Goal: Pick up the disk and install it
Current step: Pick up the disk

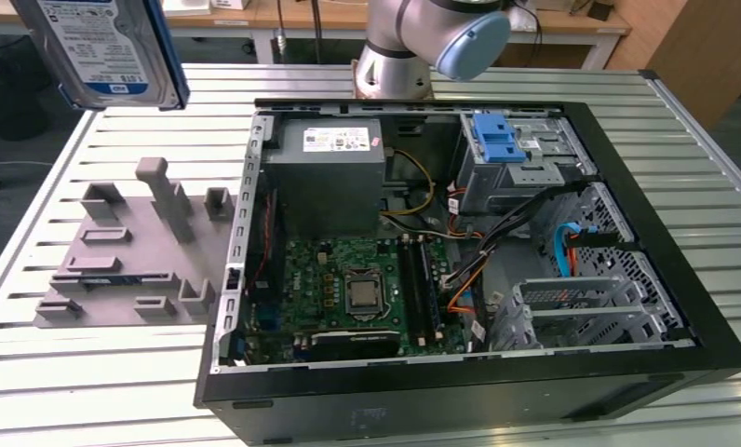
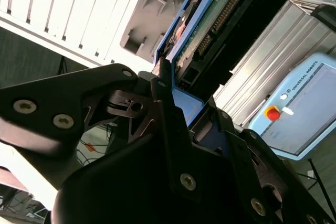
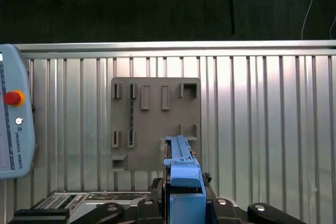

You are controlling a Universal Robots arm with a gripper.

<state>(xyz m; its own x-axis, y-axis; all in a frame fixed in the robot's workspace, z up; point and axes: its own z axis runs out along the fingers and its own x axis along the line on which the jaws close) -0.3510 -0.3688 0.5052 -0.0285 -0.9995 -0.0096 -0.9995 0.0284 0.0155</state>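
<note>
Right, found the gripper pinched on the disk, black fingers pressed onto its blue carrier at one end. Saw the disk held up in the air at the exterior view's upper left, label face toward that camera, roughly upright and slightly tilted, touching neither plate nor case. Looked down past it in the first wrist view: disk edge-on, hanging over the near edge of the grey fixture plate. Found that plate lying flat on the slatted table, just beside the open computer case on the exterior view's left. Noted the case on its side, lid off. Spotted inside it a grey box with a white sticker at the far end, motherboard nearer the camera, blue latch on the drive cage to the exterior view's right of the box. Saw the arm rising behind the case's far edge. Caught a teach pendant with a red button in both wrist views; couldn't tell whether on the table or beside it.
</note>
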